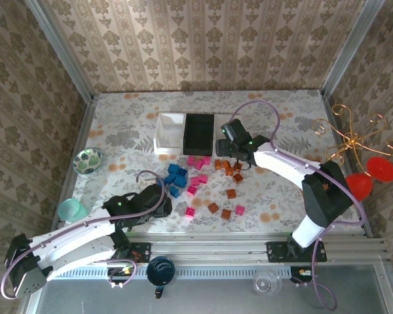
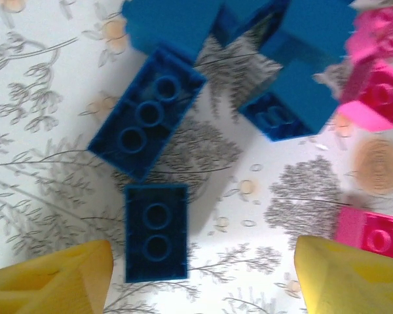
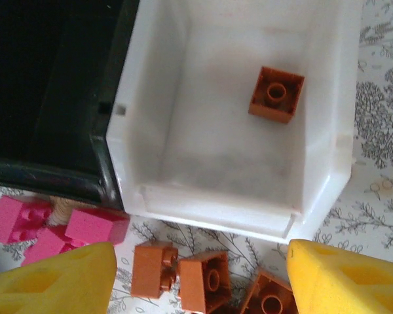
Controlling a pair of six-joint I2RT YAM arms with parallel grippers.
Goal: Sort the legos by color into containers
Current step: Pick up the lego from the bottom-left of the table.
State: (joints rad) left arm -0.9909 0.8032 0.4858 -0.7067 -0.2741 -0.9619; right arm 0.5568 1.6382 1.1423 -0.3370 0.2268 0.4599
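1. My left pincer (image 2: 203, 278) hangs open over a blue brick (image 2: 156, 232) flat on the counter (image 2: 52, 131).
2. My right pincer (image 3: 200, 275), open and empty, hovers above the white tray (image 3: 216, 163) holding one orange brick (image 3: 276, 93).
3. Next, I reckon: left drops and closes squarely on the blue brick; right fetches another orange one.

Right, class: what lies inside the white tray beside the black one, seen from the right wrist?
One orange-brown brick lies on the floor of the white tray. The tray's far end runs out of frame, so unseen.
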